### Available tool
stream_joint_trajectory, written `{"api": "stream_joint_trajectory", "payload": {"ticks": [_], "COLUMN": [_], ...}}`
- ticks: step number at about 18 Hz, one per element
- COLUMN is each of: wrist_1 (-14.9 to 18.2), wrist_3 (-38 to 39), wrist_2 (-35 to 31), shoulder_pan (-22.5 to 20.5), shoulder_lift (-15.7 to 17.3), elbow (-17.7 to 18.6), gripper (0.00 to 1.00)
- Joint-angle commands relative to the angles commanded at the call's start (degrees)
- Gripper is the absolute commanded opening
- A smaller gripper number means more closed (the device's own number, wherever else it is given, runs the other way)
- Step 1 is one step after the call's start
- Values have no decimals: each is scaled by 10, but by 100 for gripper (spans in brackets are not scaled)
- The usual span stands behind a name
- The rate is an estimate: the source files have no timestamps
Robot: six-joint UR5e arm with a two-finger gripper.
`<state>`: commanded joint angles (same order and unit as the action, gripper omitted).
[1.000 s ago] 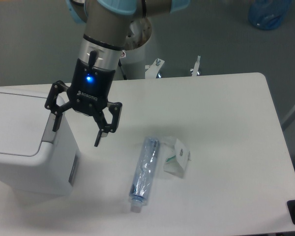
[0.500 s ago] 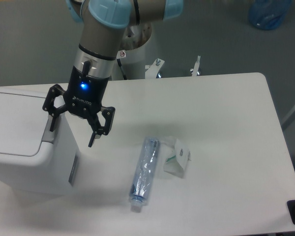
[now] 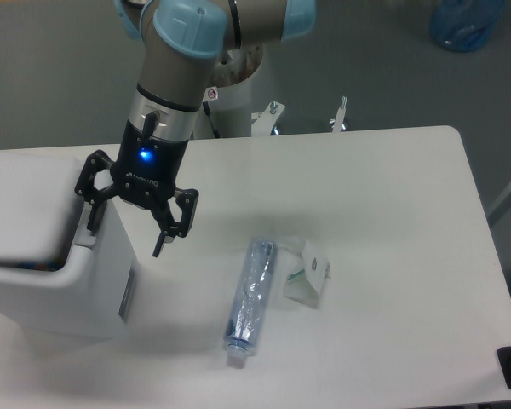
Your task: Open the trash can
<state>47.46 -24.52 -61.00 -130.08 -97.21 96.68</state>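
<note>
Camera view from above the table: the gripper (image 3: 125, 228) hangs at the right-hand edge of the trash can (image 3: 47, 256), its two black fingers spread wide with nothing between them. One fingertip is down at the grey push tab (image 3: 87, 223) on the right-hand edge of the lid, looking as if it touches it, though I cannot be sure of contact from here. The other finger points down just outside the bin's right wall, over the table. A blue light glows on the gripper's black body, and above it the arm's silver wrist and pale blue joint cap rise out of the top of the picture.

The trash can is a big white boxy bin sitting at the left end of the white table (image 3: 392, 213), partly cut off by the left edge. Its lid (image 3: 25, 204) looks blurred and raised slightly at the front, with a dark gap showing under its near edge.

To the right of the gripper, well apart from the bin, a clear plastic bottle (image 3: 249, 297) lies on its side, neck toward the near edge of the table. Just beside it, on its right, sits a small white carton (image 3: 307, 271) with green marking. A blue object (image 3: 466, 23) rests on the floor in the far right corner.
</note>
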Motion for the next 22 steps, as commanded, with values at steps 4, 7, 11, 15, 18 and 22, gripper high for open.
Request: {"api": "stream_joint_trajectory", "payload": {"ticks": [4, 7, 11, 15, 18, 22], "wrist_1": [1, 1, 1, 2, 3, 0], "wrist_3": [0, -1, -27, -105, -205, -308], "wrist_2": [1, 1, 0, -2, -37, -176], "shoulder_pan": [0, -13, -89, -160, -195, -204], "shoulder_lift": [-2, -4, -4, -9, -13, -50], "elbow": [-10, -31, -47, -32, -4, 12], "gripper": [100, 100, 100, 100, 100, 100]}}
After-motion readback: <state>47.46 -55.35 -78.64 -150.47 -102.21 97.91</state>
